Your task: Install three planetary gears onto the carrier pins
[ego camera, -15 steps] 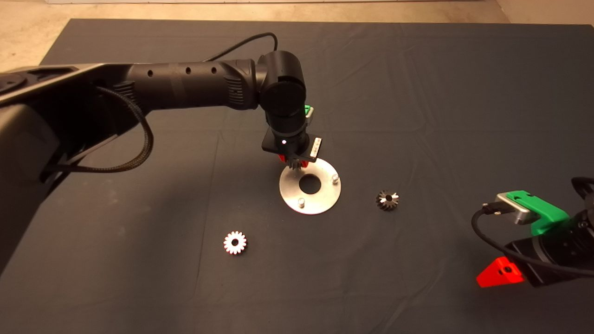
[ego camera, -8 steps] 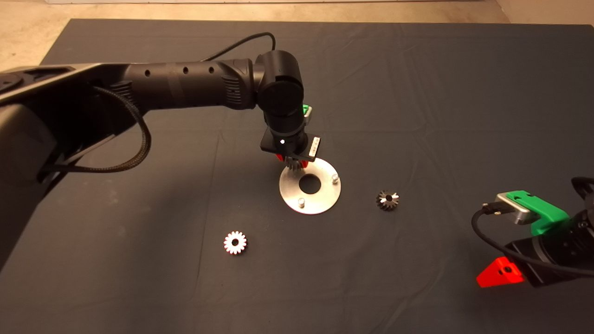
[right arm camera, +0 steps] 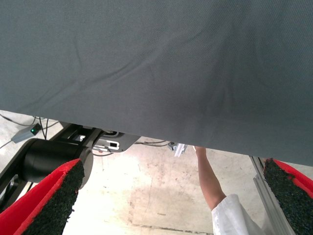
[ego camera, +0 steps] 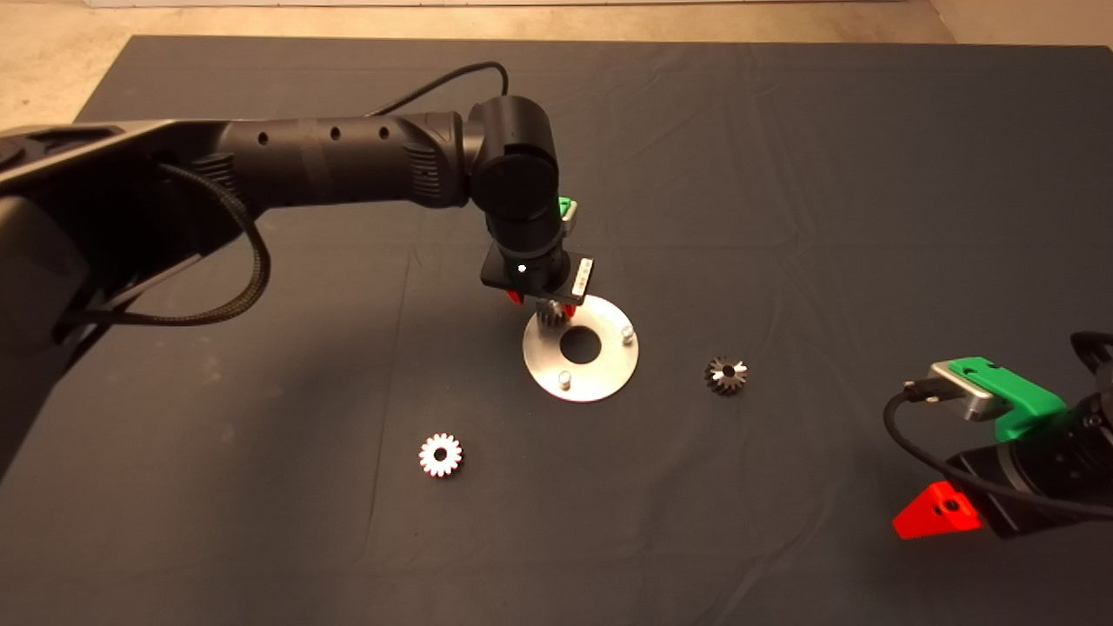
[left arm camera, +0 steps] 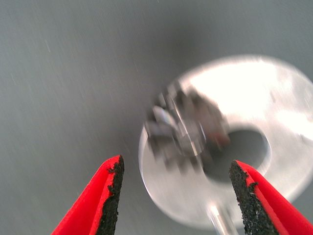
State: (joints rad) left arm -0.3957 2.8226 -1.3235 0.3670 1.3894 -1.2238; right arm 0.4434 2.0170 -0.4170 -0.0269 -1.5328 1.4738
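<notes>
With one loose gear (ego camera: 441, 455) nearest on the desk, another (ego camera: 725, 375) to the right and the right gripper (ego camera: 943, 511) parked open, the left gripper (ego camera: 541, 301), jaws spread apart above the gear (left arm camera: 183, 129) resting on the carrier disc (ego camera: 581, 371), should rise straight, not nudging it
</notes>
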